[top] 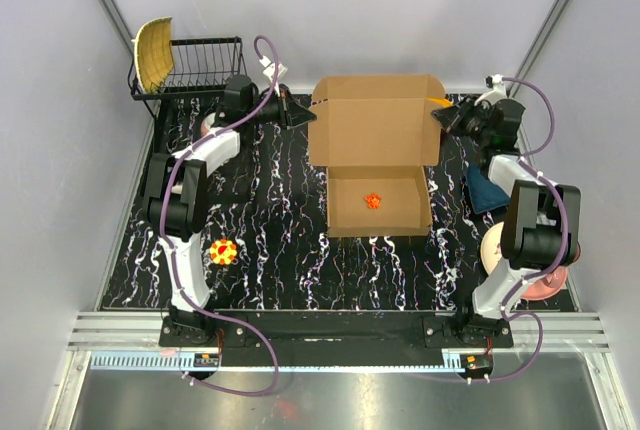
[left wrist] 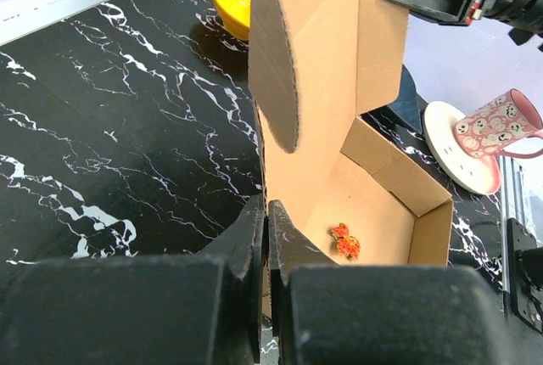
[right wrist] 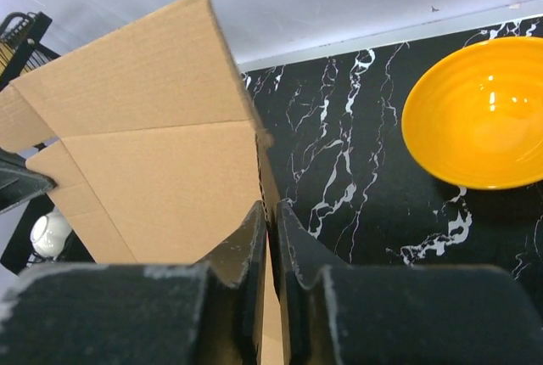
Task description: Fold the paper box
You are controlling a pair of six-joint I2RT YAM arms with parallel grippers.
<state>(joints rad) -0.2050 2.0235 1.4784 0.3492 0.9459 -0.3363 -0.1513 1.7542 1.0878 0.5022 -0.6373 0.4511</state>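
The paper box [top: 375,150] is a plain brown cardboard mailer at the table's middle back, its tray open toward me and its lid raised behind. A small orange-red piece [top: 372,201] lies in the tray and shows in the left wrist view [left wrist: 345,242]. My left gripper [top: 300,110] is shut on the lid's left edge; in its wrist view the jaws [left wrist: 269,212] pinch the cardboard wall [left wrist: 314,85]. My right gripper [top: 452,116] is shut on the lid's right edge [right wrist: 161,153], its jaws [right wrist: 271,216] clamped on the board.
A black wire dish rack [top: 195,68] with a yellow item stands back left. A yellow bowl [right wrist: 479,115] sits behind the box at right. A pink mug [left wrist: 496,126] on a white plate and pink plates [top: 520,260] are at right. A red-yellow ball [top: 223,251] lies front left.
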